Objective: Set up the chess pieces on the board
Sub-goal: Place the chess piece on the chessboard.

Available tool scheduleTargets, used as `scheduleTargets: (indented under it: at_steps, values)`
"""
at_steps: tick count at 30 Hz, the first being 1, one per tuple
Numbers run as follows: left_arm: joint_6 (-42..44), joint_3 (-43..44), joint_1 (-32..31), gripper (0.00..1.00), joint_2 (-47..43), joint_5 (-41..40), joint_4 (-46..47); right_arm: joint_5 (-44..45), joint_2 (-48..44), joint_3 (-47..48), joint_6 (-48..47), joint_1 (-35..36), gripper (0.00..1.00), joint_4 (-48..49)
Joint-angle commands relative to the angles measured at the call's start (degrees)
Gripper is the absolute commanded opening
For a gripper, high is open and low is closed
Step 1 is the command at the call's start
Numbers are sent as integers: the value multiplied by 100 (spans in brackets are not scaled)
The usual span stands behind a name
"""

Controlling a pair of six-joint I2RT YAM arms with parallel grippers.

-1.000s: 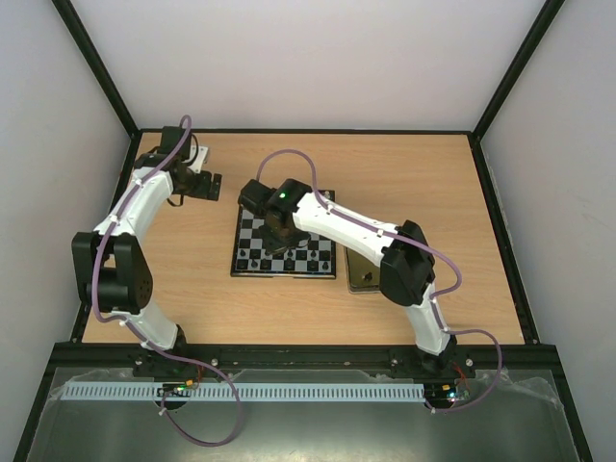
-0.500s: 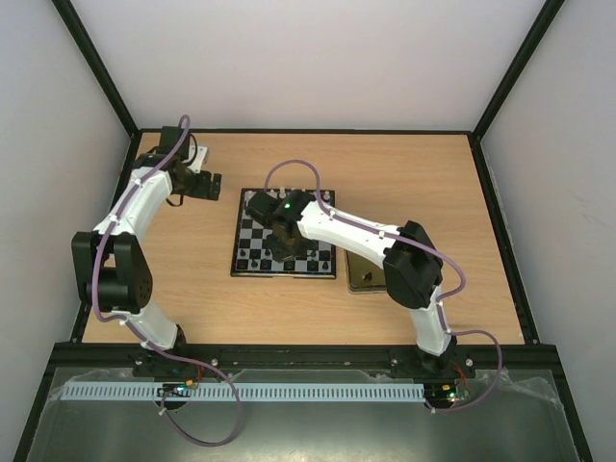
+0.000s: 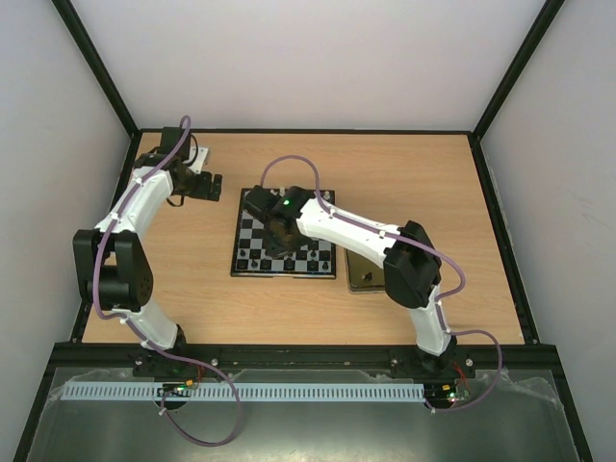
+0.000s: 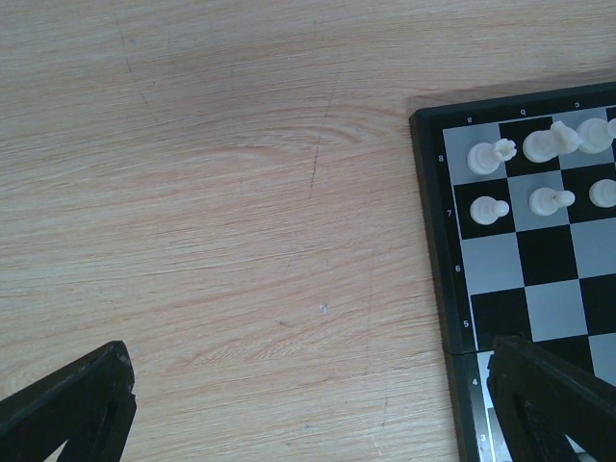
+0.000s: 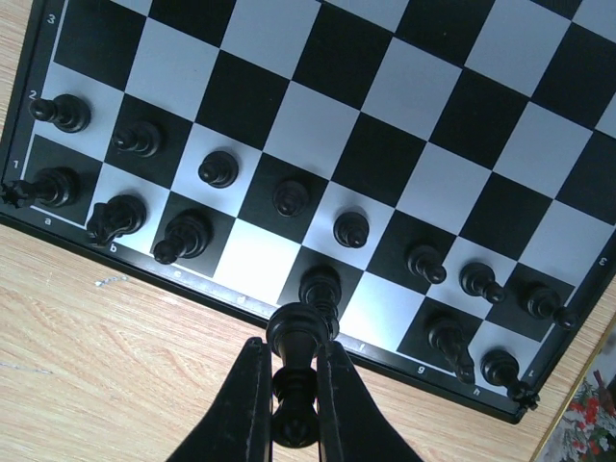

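Observation:
The board [image 3: 252, 229] lies mid-table; in the right wrist view [image 5: 385, 91] black chessmen [image 5: 218, 168] fill most of its two near rows. The first-row squares d and f are bare. My right gripper [image 5: 295, 380] is shut on a black chess piece [image 5: 295, 337] and holds it over the board's near rim beside the tall piece on e1 [image 5: 320, 286]. It shows over the board in the top view [image 3: 279, 236]. My left gripper [image 4: 308, 423] is open and empty over bare wood left of the board's corner [image 4: 433, 231], where white chessmen [image 4: 491, 156] stand.
A yellow-lined metal tin [image 3: 364, 274] lies against the board's right side, partly under the right arm. The left gripper [image 3: 214, 186] hovers left of the board's far corner. Black frame rails border the table.
The right gripper has stayed nearly in place with the black piece in it. The left arm has not visibly moved.

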Motion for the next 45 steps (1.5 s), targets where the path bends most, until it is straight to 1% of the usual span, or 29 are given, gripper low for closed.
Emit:
scheduleTargets:
  at_steps: [1, 11, 27, 45]
  values:
    - [-45, 85, 20, 100, 95, 64, -33, -68, 167, 226, -101, 27, 4, -137]
    - [-45, 157, 20, 100, 151, 76, -61, -264, 345, 235, -264, 55, 4, -138]
    - [-45, 146, 20, 100, 134, 29, -51, -230, 539, 86, -355, 58, 4, 208]
    - [-41, 138, 20, 100, 160, -16, -46, -320, 781, 80, -425, 53, 4, 340]
